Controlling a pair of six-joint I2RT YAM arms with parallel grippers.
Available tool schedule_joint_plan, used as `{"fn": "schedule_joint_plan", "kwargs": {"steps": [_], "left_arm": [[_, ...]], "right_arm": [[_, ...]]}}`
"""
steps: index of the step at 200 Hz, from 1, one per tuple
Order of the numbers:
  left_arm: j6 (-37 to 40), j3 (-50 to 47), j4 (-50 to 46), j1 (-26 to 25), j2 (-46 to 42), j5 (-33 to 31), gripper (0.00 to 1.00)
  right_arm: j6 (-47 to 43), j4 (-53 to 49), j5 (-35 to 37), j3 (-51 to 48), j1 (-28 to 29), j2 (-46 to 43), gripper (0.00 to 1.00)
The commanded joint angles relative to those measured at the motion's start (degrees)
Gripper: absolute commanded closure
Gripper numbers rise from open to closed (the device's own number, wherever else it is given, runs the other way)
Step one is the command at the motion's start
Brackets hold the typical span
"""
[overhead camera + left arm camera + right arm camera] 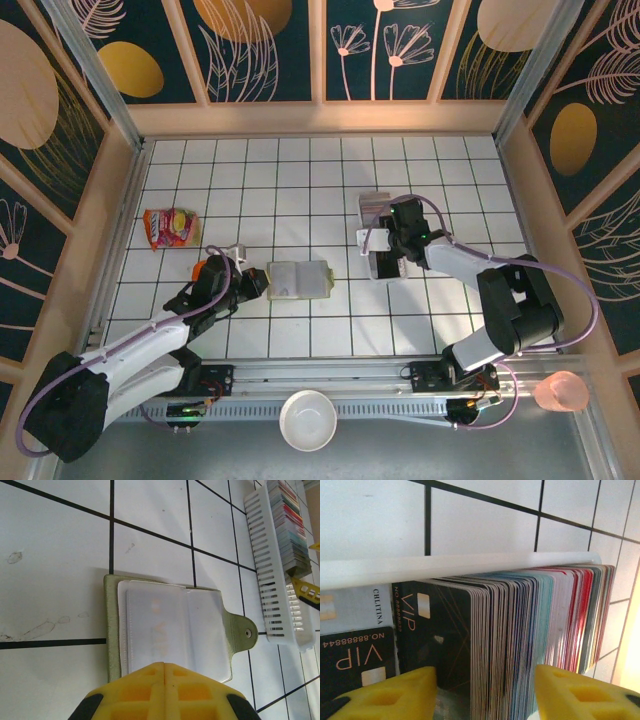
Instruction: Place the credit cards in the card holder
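**Holder lies open at mid-bench; right jaws straddle the card row**

The bench [250, 170] is a white tiled surface with a black grid. It is boxed in on the left, far and right sides by wood-framed panels [270, 50] painted dark teal with pale leaves and gold ovals. A metal rail [330, 372] runs along the near edge. In front of it stand a white bowl [307, 420] and, at the right, a pink cup [562, 392]. An orange snack packet [170, 227] lies at the far left.

The card holder [170, 625] lies open and flat just left of centre, clear sleeves up, its snap tab [245, 630] pointing right. The left jaws are pressed together, their yellow tips over the holder's left edge. I cannot tell whether they press on it.

Right of centre a slotted white tray [270, 580] runs near to far, with the credit cards [520, 630] standing on edge in a tight row inside it. The right jaws stand apart directly over this row, one yellow finger [395, 695] on each side of a bundle of cards. I cannot tell whether the fingers touch the cards.
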Motion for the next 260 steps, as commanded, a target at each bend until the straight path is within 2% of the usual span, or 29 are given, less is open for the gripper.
{"fn": "schedule_joint_plan", "kwargs": {"steps": [1,32,54,86,142,161,190,199,217,260], "left_arm": [[0.07,-0.89,0.97,0.36,0.19,1.02,1.0],[-0.02,-1.05,1.13,0.4,0.08,1.02,1.0],[-0.29,-1.05,1.24,0.36,0.12,1.11,1.0],[-0.49,-1.09,1.41,0.37,0.08,1.19,1.0],[-0.73,-1.22,1.76,0.4,0.17,1.38,1.0],[-0.89,-1.25,1.76,0.35,0.18,1.38,1.0],[-0.89,-1.22,1.85,0.35,0.09,1.46,1.0],[-0.89,-1.23,1.85,0.35,0.1,1.46,1.0],[-0.86,-1.23,1.85,0.39,0.12,1.46,1.0],[-0.97,-1.41,2.01,0.36,0.08,1.46,1.0]], "right_arm": [[-2.15,1.78,1.68,2.35,0.52,0.21,0.5],[-2.53,0.57,1.75,2.52,0.66,-0.9,0.61],[-2.62,0.0,1.77,2.46,0.6,-1.44,0.63],[-3.22,-0.29,2.25,2.26,0.55,-2.09,0.73],[-3.24,-0.97,2.78,2.09,0.46,-3.43,0.74],[-3.16,-1.14,2.87,2.08,0.4,-3.56,0.8],[-3.07,-1.5,3.07,1.91,0.34,-3.93,0.81],[-2.97,-1.62,3.07,1.99,0.39,-4.03,0.85],[-2.89,-1.77,3.08,1.77,0.42,-4.26,0.86],[-2.64,-2.73,3.24,1.73,0.38,-4.83,0.97]]}}
